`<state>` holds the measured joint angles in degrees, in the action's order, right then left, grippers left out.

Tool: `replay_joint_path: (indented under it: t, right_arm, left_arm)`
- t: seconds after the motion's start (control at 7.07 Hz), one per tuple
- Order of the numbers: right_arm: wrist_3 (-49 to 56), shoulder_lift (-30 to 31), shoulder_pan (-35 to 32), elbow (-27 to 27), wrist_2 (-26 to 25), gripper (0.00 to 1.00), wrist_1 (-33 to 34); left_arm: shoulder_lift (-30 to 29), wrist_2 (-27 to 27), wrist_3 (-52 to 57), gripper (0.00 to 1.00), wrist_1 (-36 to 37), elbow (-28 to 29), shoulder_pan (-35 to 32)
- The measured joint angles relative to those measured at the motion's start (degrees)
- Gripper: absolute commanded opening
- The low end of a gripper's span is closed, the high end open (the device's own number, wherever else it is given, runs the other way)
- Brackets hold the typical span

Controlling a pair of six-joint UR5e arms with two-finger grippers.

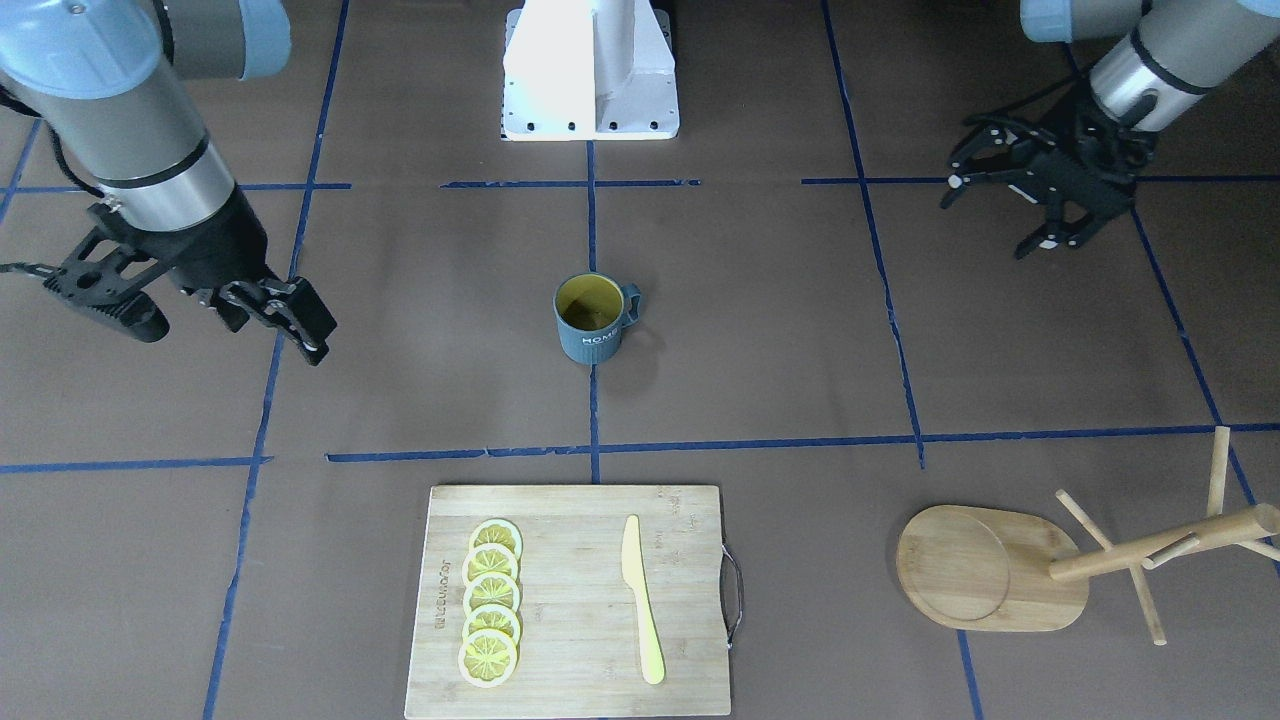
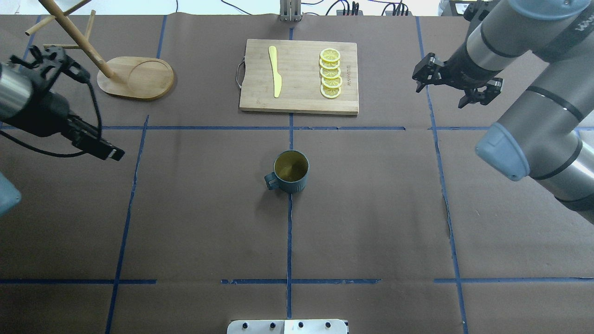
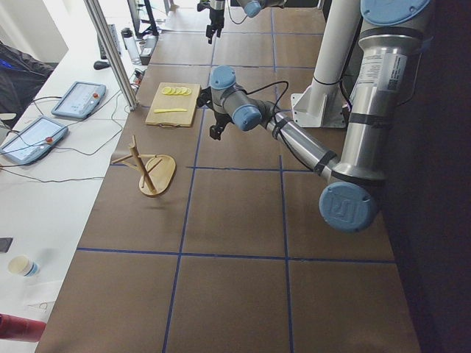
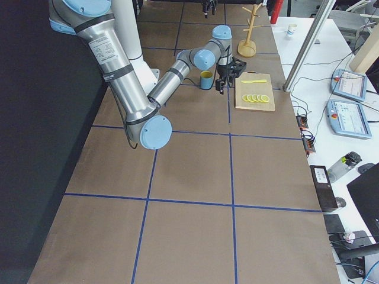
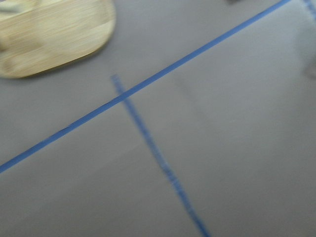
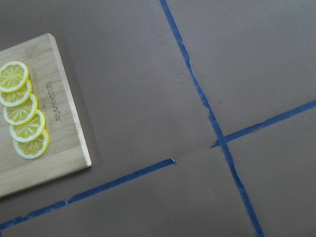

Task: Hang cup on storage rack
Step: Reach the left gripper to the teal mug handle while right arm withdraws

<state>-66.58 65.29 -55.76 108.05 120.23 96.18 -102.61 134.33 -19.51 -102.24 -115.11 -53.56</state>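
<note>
Overhead cam looks down from above the white robot base (image 2: pixel 287 326), and the front cam faces it from across the brown paper-covered table (image 1: pixel 800 330), so both share the dark teal-grey ribbed mug (image 1: pixel 590 318), just flipped. Side cams shoot lengthwise from each end, far back. Wrist cams sit close: left blurry by the light wooden oval rack base (image 5: pixel 54 39), right by the rectangular bamboo cutting board (image 6: pixel 59 148).

The cup (image 1: pixel 590 318) stands upright at the centre of the frame on the brown desk (image 1: pixel 780 330). At lower right is the storage rack (image 1: pixel 1150 550). At bottom centre a cutting board (image 1: pixel 570 650) carries lemon slices (image 1: pixel 490 600) and a yellow knife (image 1: pixel 640 600). The left pincer (image 1: pixel 995 215) at upper right and the right pincer (image 1: pixel 235 340) at left both have their jaws spread, well apart from the cup.
</note>
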Motion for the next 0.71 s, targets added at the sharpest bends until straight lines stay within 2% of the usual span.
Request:
replay_joint_path:
  t: [0.28, 0.42, 0.71]
  right_arm:
    - [20.52, 3.68, -6.1, -2.67, 5.79, 1.0, 0.04]
    - [29.34, 4.8, -8.29, -4.59, 7.13, 1.0, 0.05]
    - [45.06, 7.02, -12.14, -7.69, 8.31, 1.0, 0.0]
  left_arm:
    - [-8.6, -0.35, -0.65, 1.0, -5.7, 7.0, 3.41]
    - [-9.98, -1.97, -0.69, 1.0, -13.6, 11.14, 4.27]
    - [-10.9, -11.49, -0.7, 1.0, -30.05, 19.17, 9.19]
